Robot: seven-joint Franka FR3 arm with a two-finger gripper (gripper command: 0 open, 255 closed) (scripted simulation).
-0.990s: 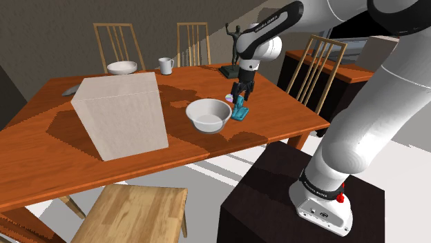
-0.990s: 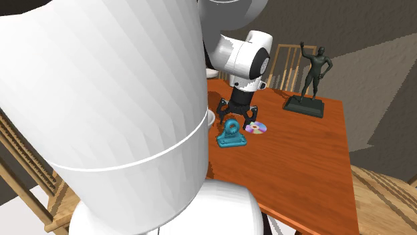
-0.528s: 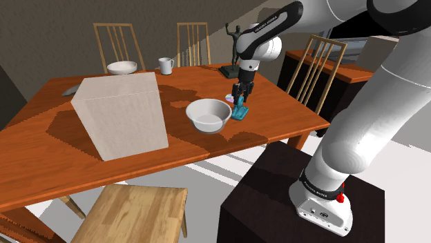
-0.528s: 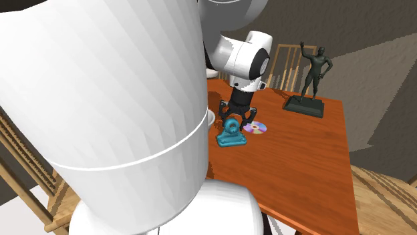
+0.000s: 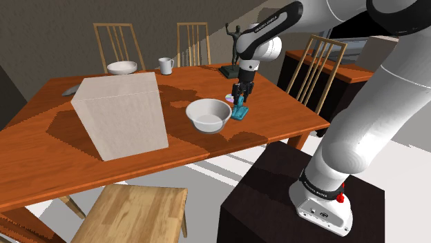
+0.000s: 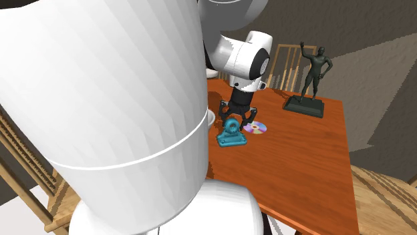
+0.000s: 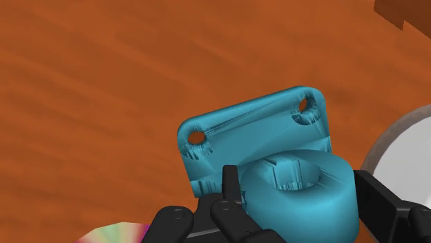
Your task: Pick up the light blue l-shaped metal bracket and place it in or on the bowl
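The bracket (image 5: pixel 240 112) is teal-blue, with a flat two-hole plate and an upright ring, and it stands on the wooden table (image 5: pixel 62 159) just beside the white bowl (image 5: pixel 208 114). My black gripper (image 5: pixel 240 101) comes straight down on it. In the wrist view the fingers (image 7: pixel 231 185) clasp the ring of the bracket (image 7: pixel 262 138) from both sides, so the gripper (image 7: pixel 297 183) is shut on it. The bracket's (image 6: pixel 230 137) base still rests on the tabletop in the second exterior view, under the gripper (image 6: pixel 233 123). The bowl's rim (image 7: pixel 407 145) shows close to the held ring.
A shiny disc (image 6: pixel 256 128) lies right behind the bracket. A dark statue (image 6: pixel 313 73) stands further back. A big white box (image 5: pixel 123 114) sits on the other side of the bowl, with a mug (image 5: pixel 166 65) and a second bowl (image 5: pixel 122 67) at the far edge. Chairs ring the table.
The fingers stood wide apart around the bracket one second ago and have since closed onto its ring. The arm and the bracket have stayed in place.
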